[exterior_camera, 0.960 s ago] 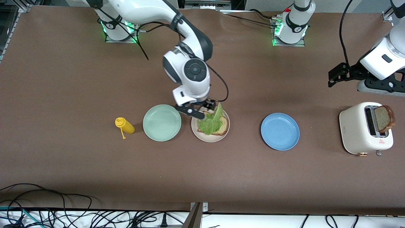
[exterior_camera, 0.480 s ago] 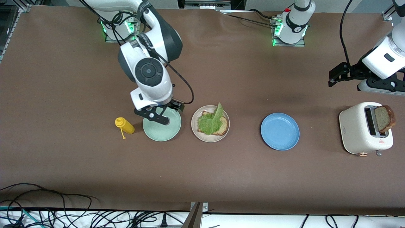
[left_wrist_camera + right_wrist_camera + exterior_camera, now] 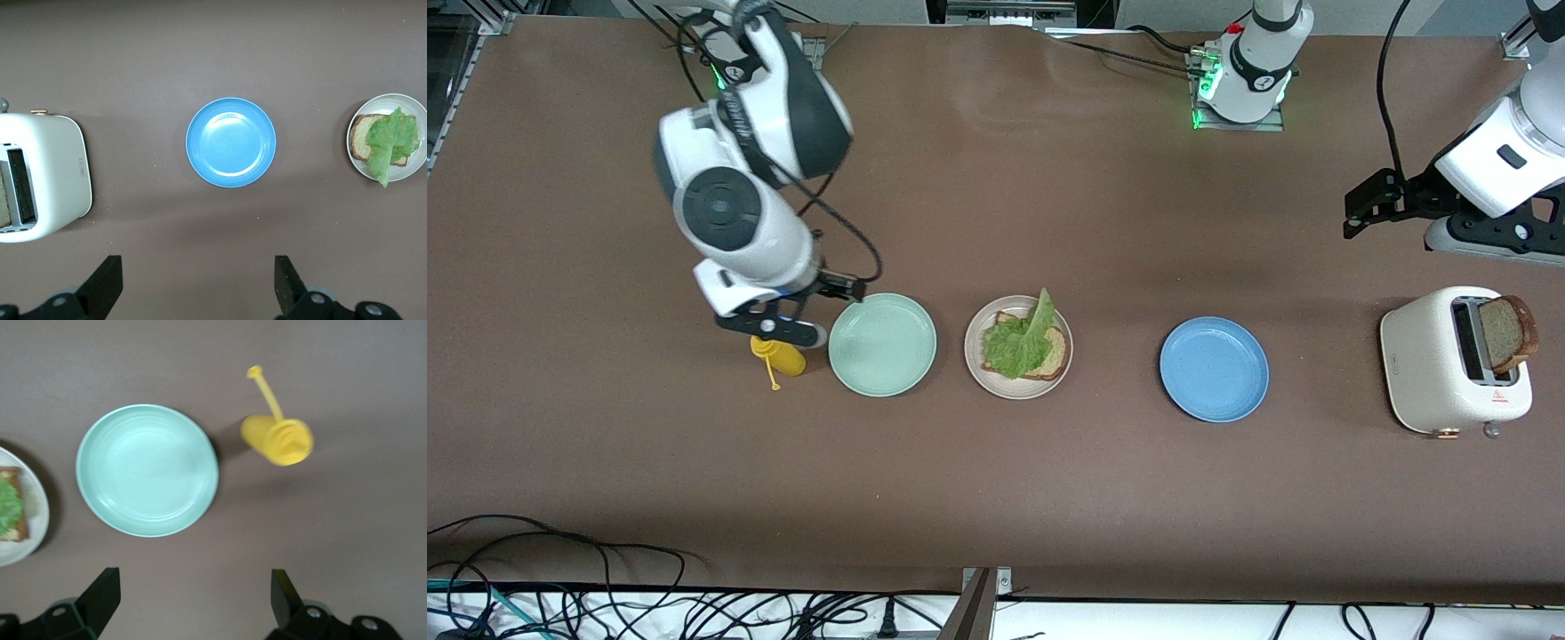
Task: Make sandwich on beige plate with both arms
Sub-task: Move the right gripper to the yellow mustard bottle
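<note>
**Both jaws released, sandwich half built**

The right jaws (image 3: 800,307) hang released and empty over the worktop (image 3: 1049,489), above the spot where the yellow bottle (image 3: 781,354) stands beside the mint plate (image 3: 882,344). In the right wrist view both black fingers (image 3: 100,597) stand wide apart, with the mint plate (image 3: 147,469) and the bottle (image 3: 277,437) lying between and ahead of them.

The beige plate (image 3: 1018,348) sits well apart from the right jaws, toward the left arm's end of the worktop, just past the mint plate. On it lies one bread slice (image 3: 1052,354) with a lettuce leaf (image 3: 1021,342) draped over it; no second slice covers the leaf.

The left jaws (image 3: 1392,200) hang released and empty over the worktop near the toaster (image 3: 1436,364). A second bread slice (image 3: 1507,332) stands up out of the toaster's slot. In the left wrist view the fingers (image 3: 107,283) are spread wide, with the blue plate (image 3: 231,142) ahead between them, the toaster (image 3: 47,175) off to one side and the beige plate (image 3: 389,136) to the other.
</note>
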